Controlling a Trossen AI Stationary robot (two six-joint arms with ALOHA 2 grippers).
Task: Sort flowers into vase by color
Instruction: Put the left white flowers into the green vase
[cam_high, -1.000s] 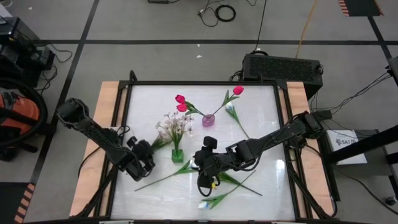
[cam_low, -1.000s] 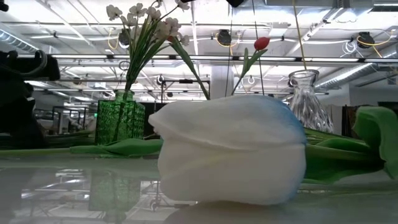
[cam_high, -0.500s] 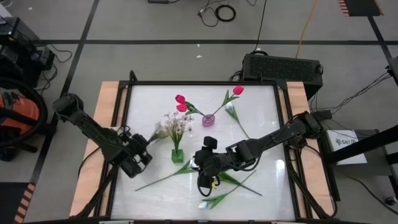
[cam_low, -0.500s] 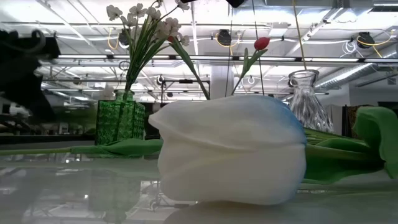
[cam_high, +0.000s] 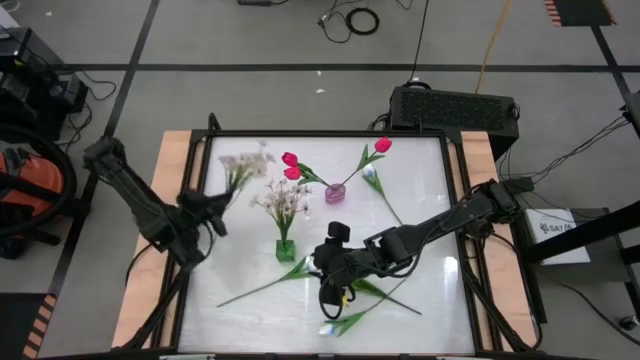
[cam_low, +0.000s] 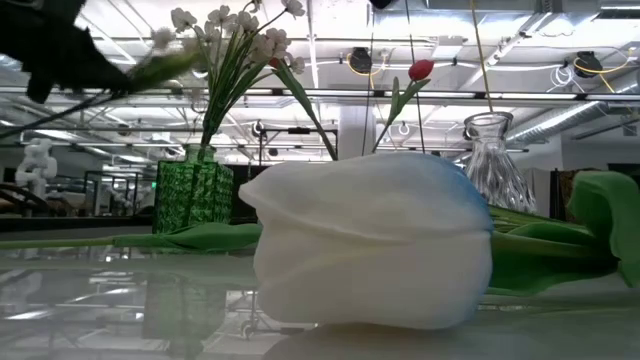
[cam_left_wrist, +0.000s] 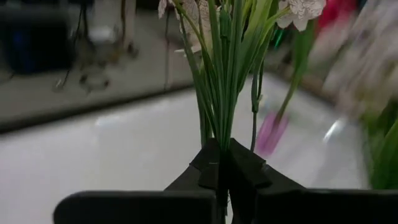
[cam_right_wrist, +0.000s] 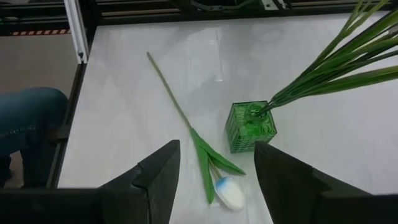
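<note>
- My left gripper (cam_high: 207, 203) is up off the table, to the left of the green glass vase (cam_high: 286, 248), out near the table's left edge.
- Its fingers (cam_left_wrist: 214, 163) are pinched together on the green stems of a spray of small cream blossoms (cam_high: 243, 163); the blossoms point away from me, toward the far side of the table.
- In the low view that spray (cam_low: 165, 55) shows blurred, high and to the left of the green vase (cam_low: 193, 192).
- The green vase already holds another cream spray (cam_high: 283, 200), standing upright in it.
- My right gripper (cam_high: 330, 283) hangs just right of the green vase, fingers half open with nothing between them.
- From my right wrist I see the vase (cam_right_wrist: 250, 126) and a white tulip (cam_right_wrist: 227, 192) lying flat just beside it, its long stem running away across the tabletop.
- Another white tulip (cam_high: 330, 328) lies on the near side of the vase, close to the low camera.
- Beyond the green vase, a small pink vase (cam_high: 334, 193) holds pink-red tulips (cam_high: 290, 165), one (cam_high: 381, 146) leaning to the right.
- A clear glass vase (cam_low: 493, 160) shows to the right of the green one in the low view.
</note>
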